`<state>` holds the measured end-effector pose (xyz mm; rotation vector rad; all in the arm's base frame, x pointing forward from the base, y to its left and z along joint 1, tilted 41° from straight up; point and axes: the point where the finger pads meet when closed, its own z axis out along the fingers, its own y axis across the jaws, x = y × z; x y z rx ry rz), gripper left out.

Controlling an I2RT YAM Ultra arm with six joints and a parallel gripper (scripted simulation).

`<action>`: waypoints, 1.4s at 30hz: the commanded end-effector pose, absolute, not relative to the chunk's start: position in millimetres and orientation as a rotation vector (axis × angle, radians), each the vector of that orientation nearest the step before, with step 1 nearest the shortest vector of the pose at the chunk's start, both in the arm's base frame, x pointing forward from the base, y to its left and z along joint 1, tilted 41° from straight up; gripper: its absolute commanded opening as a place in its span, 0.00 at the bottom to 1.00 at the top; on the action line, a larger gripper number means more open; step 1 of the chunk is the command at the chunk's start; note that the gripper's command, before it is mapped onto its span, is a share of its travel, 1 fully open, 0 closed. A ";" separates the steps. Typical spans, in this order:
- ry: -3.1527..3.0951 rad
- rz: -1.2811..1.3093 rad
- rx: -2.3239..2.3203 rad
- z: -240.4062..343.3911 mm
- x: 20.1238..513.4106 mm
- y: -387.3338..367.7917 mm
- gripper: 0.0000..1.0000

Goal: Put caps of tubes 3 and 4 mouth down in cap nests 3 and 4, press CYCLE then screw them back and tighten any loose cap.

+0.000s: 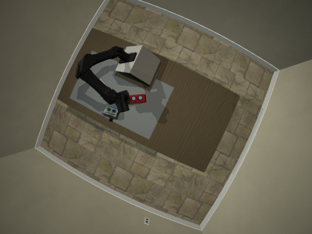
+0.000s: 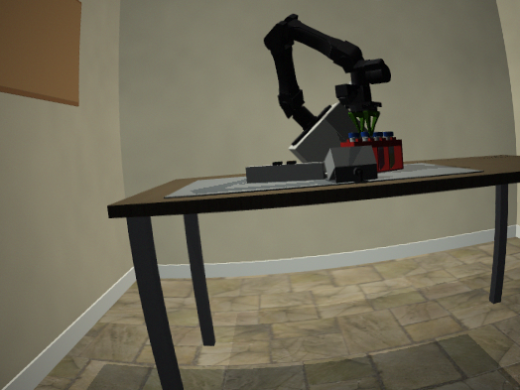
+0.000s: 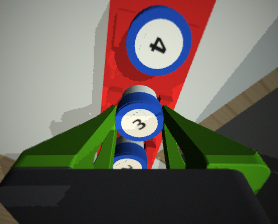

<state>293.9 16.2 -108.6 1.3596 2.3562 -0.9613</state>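
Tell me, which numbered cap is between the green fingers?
Cap 3: the gripper is shut on it. Cap 4 stands free beyond.

My gripper (image 3: 139,112) has green fingers and a black body. My arm (image 2: 318,43) is black too. The cap of tube 3 (image 3: 139,120) is blue around the edge, with a white dot and a black 3. At 12 o'clock from it, the cap of tube 4 (image 3: 158,41) is blue and white with a black 4. The decapping station (image 3: 202,45) is red. The mat (image 1: 155,124) is grey. The table (image 1: 202,133) is dark brown with thin stripes. The floor (image 2: 347,321) has tan and grey stone tiles. The small desk (image 1: 106,112) is grey, with a green key (image 1: 109,109) and a blue key (image 1: 114,111).
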 end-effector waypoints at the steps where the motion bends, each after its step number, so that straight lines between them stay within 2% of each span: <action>1: 2.350 -0.945 1.359 -106.8 296.7 19.5 0.00; 7: 2.350 -0.945 1.359 -106.8 296.7 19.5 0.00; 22: 2.900 -1.102 0.436 -106.7 296.7 19.8 0.00; 24: 2.900 -1.102 0.436 -106.7 296.7 19.8 0.00; 39: 3.119 -1.125 -0.716 -106.5 296.8 20.0 0.00; 42: 3.118 -1.120 -0.798 -106.5 296.7 20.0 0.00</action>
